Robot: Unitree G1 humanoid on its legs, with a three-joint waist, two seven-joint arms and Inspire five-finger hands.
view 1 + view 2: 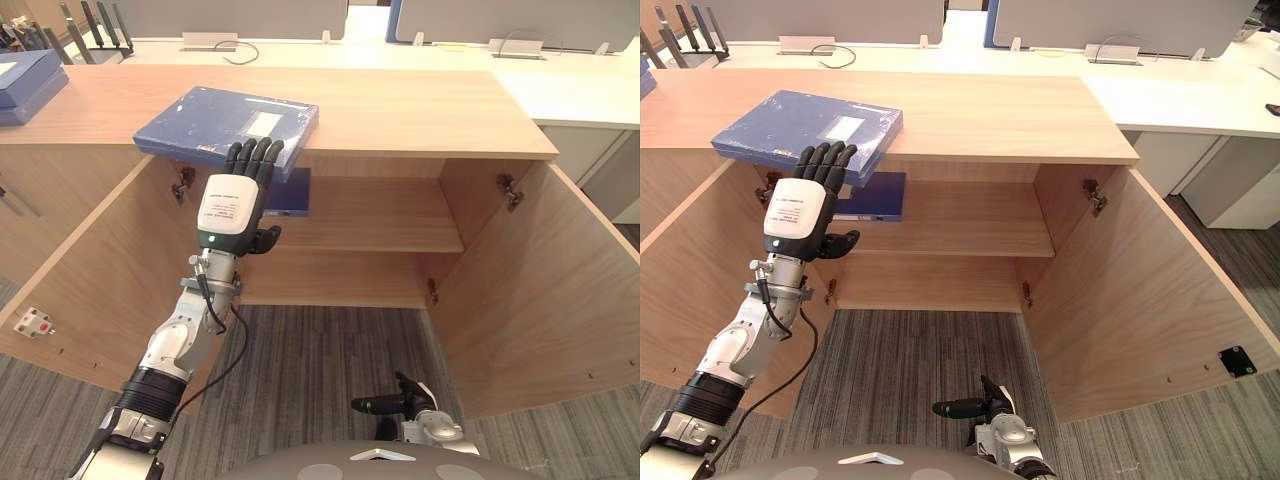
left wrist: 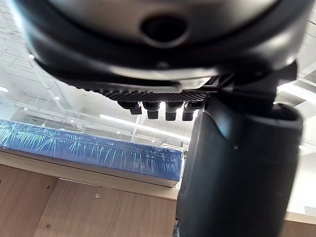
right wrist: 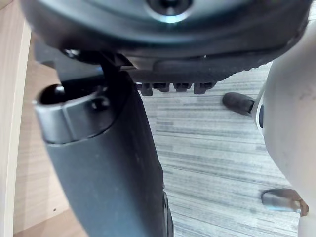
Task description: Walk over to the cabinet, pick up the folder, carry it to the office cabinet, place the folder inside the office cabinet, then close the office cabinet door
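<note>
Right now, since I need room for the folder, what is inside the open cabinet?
One dark blue binder lies on the shelf; the left hand covers its left end and that corner.

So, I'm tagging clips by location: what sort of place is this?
Probably an office: an open low wooden cabinet with a blue folder on top, desks with divider screens behind, and grey carpet.

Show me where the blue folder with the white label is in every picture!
Left eye view: folder upper left, on the cabinet top.
Right eye view: folder upper left again.
Left wrist view: folder past the left hand, on that top.
Right wrist view: faces carpet.
Shared landmark: cabinet top.
</note>
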